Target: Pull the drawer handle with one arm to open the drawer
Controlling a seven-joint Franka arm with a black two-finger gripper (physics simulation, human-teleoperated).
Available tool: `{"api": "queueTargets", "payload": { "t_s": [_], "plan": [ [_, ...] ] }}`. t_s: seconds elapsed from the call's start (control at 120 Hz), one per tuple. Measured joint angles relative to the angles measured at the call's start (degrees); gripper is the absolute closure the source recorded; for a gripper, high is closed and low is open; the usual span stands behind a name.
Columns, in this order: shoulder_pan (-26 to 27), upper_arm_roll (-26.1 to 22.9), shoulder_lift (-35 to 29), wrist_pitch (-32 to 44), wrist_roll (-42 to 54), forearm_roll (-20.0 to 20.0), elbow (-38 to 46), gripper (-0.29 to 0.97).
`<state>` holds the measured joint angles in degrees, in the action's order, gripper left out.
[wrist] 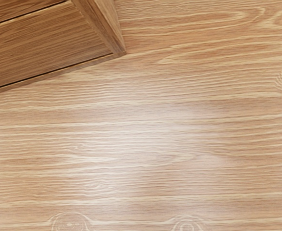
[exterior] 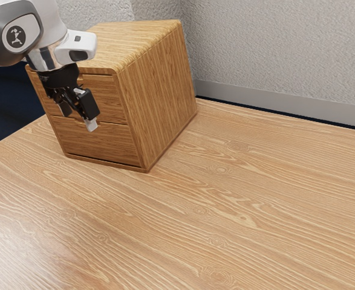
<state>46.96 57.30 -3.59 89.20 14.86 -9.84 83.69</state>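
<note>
A wooden drawer cabinet (exterior: pixel 147 90) stands at the back of the table, toward the exterior view's left. Its front faces that side and has an upper drawer front (exterior: pixel 107 99) and a lower drawer front (exterior: pixel 101 142), both flush with the frame. My black gripper (exterior: pixel 77 112) hangs in front of the upper drawer front, pointing down at a slant, and covers the middle of it. The fingers (exterior: pixel 90 115) stand apart, open, with nothing seen between them. In the wrist view the lower drawer front (wrist: pixel 35 48) and the cabinet's bottom corner (wrist: pixel 114 41) lie just ahead of my hand.
The wood-grain table (exterior: pixel 225 205) stretches wide in front of and beside the cabinet. A grey textured wall (exterior: pixel 286 48) with a pale baseboard runs behind the table's far edge. Dark floor (exterior: pixel 5 103) shows past the table's edge at the exterior view's left.
</note>
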Motion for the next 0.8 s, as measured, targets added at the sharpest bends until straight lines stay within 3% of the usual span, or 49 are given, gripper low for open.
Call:
{"api": "queueTargets", "payload": {
  "t_s": [0.133,0.225,0.3,0.367,0.467,0.8],
  "plan": [
    [0.02,-0.14,0.02,-0.04,0.11,-0.1,-0.56,0.0],
    [-1.0,-4.43,0.03,-2.52,0.17,-0.65,-15.04,0.0],
    [1.92,-5.65,0.03,-3.79,0.26,-0.87,-18.43,0.0],
    [2.34,-5.57,0.03,-4.59,0.46,-1.03,-16.96,0.0],
    [-1.23,-5.48,0.36,-5.07,0.77,-0.67,-12.15,0.0],
    [-5.6,-5.65,4.16,-3.55,1.82,5.35,-6.34,0.0]
  ]
}}
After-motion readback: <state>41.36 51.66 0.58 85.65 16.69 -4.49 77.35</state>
